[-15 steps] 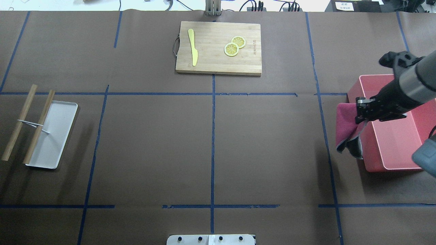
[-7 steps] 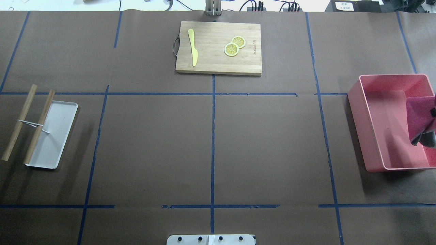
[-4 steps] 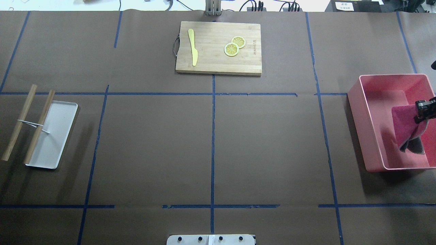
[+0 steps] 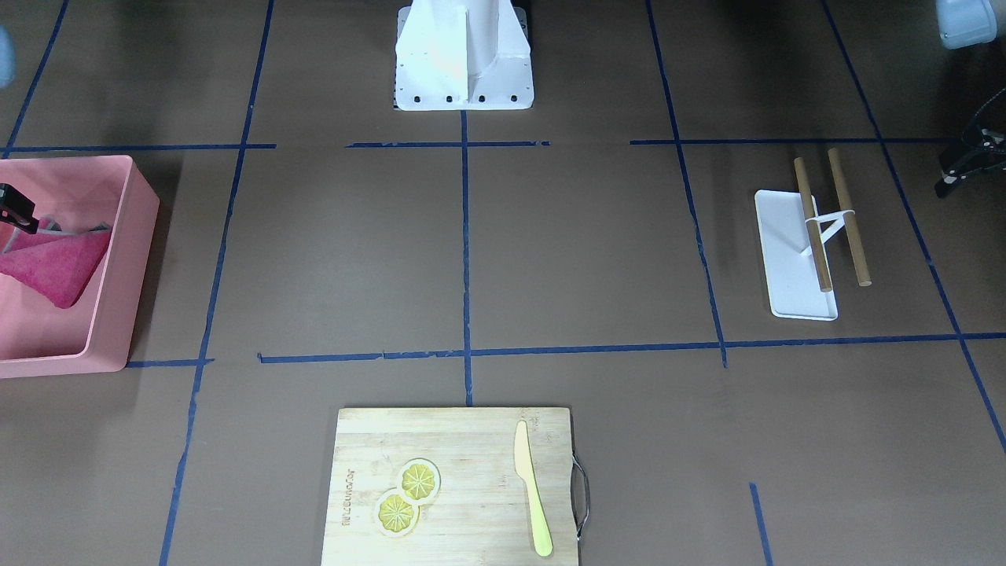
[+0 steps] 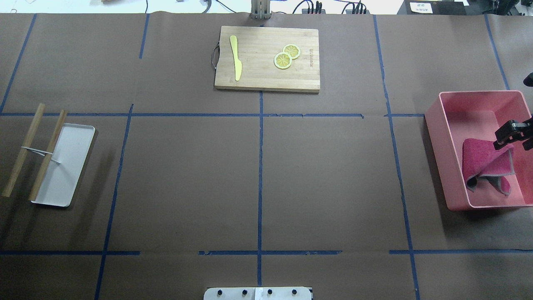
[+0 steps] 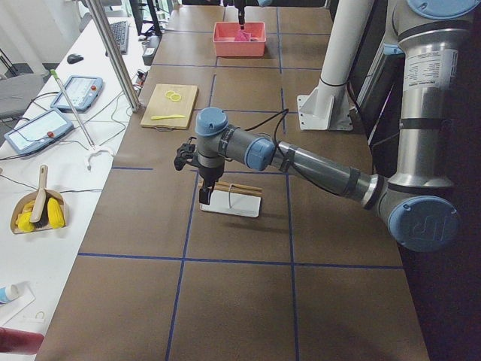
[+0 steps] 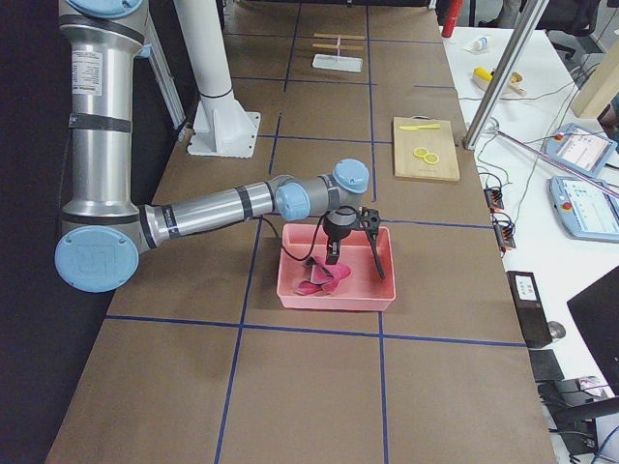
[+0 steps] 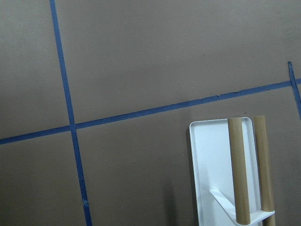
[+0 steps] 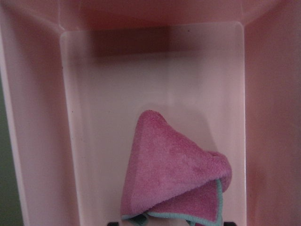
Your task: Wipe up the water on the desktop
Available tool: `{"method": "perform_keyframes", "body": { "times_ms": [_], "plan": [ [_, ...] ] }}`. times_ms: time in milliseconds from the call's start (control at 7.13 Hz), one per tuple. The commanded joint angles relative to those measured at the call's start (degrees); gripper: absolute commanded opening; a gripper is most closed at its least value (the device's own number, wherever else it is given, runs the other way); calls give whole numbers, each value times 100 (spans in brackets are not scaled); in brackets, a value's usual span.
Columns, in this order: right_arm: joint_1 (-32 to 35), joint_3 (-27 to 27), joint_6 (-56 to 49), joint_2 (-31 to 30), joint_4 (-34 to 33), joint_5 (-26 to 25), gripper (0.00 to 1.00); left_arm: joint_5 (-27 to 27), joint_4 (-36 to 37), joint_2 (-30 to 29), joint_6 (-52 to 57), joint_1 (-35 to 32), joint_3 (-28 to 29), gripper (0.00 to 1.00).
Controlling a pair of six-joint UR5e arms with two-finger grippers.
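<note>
Brown desk (image 5: 325, 175) under blue tape lines shows no visible water as the right end effector (image 5: 511, 135) hangs over a pink cloth (image 5: 485, 164) inside a pink bin (image 5: 437, 137), its grip uncertain; the cloth could snag the bin wall

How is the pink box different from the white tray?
The pink box has tall walls and holds a crumpled pink cloth; the white tray is shallow, with two wooden sticks lying along its length. The box looks bigger than the tray. Both are rectangular and sit on the brown desktop, at opposite ends.
</note>
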Motion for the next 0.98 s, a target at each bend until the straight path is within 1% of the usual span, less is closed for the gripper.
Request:
{"method": "perform_keyframes", "body": {
  "times_ms": [0, 140, 280, 421, 561, 701, 841],
  "plan": [
    [722, 229, -517, -70, -62, 183, 100, 9, 7, 78, 218, -26, 32, 100],
    [1144, 203, -1183, -106, -349, 211, 100, 0, 15, 87, 751, -287, 302, 100],
    [1600, 168, -2120, -63, -987, 185, 100, -18, 16, 70, 1418, -603, 740, 100],
    [1901, 37, -2826, -45, -1316, 150, 100, -113, 172, -17, 1737, -833, 1101, 100],
    [1965, -69, -2885, -88, -1328, 132, 100, -663, 356, -105, 1775, -896, 1383, 100],
    [1965, -200, -2886, -97, -1310, 123, 100, -825, 358, -114, 1776, -1001, 1525, 100],
    [1956, -228, -2877, -115, -1284, 123, 100, -800, 384, -106, 1715, -1002, 1457, 100]
  ]
}}
